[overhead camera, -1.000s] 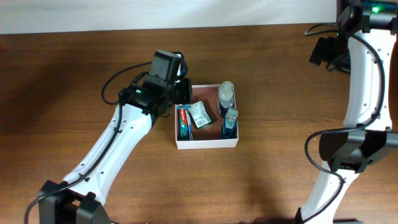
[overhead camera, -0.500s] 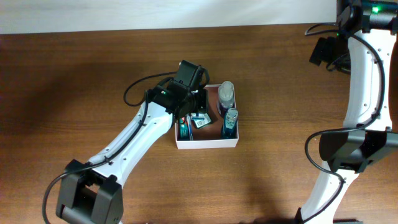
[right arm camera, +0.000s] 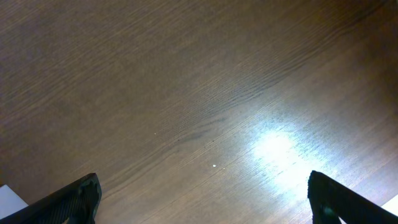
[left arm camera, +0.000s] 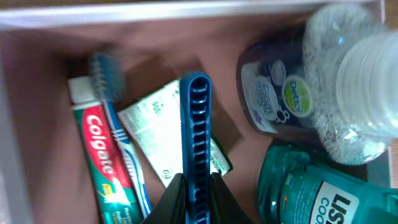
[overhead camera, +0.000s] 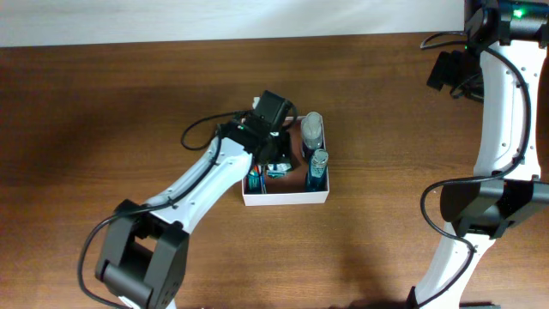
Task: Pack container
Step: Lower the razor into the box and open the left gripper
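White "Colgate" on the red toothpaste tube (left arm camera: 102,165) at eight o'clock in the left wrist view, dark letters "LIS" above "CO" on the teal bottle (left arm camera: 311,193) at five o'clock, green badge on the dark blue bottle (left arm camera: 273,93) at two o'clock too blurred to read, green print on the white packet (left arm camera: 155,134) near centre too small to read.

white arm links (overhead camera: 206,176), black joints (overhead camera: 137,257), black cables (overhead camera: 199,125), black left hand (left arm camera: 196,198), green light (overhead camera: 515,11).
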You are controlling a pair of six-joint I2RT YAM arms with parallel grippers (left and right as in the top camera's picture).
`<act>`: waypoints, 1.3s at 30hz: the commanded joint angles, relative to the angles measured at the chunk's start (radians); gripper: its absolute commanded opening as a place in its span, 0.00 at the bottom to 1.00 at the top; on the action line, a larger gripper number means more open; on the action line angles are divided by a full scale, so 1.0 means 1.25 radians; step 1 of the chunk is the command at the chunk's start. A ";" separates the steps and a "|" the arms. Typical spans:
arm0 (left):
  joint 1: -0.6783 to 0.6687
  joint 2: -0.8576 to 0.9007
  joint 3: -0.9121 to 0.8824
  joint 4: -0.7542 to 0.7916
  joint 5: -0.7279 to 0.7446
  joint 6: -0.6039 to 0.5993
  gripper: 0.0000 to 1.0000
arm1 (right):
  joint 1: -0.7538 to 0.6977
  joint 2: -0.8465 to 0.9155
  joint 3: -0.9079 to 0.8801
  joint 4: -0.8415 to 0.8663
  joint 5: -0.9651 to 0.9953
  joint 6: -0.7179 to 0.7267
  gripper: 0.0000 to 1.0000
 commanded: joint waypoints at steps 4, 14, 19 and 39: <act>-0.008 0.035 0.011 -0.001 -0.015 -0.012 0.01 | -0.002 -0.017 0.008 -0.002 0.013 0.001 0.98; -0.008 0.045 0.011 -0.001 -0.017 -0.012 0.02 | -0.002 -0.017 0.008 -0.002 0.013 0.001 0.98; -0.008 0.046 0.011 -0.001 -0.024 -0.012 0.06 | -0.002 -0.017 0.008 -0.002 0.013 0.001 0.98; 0.000 0.020 0.056 -0.047 -0.034 0.013 0.11 | -0.002 -0.017 0.008 -0.002 0.013 0.001 0.98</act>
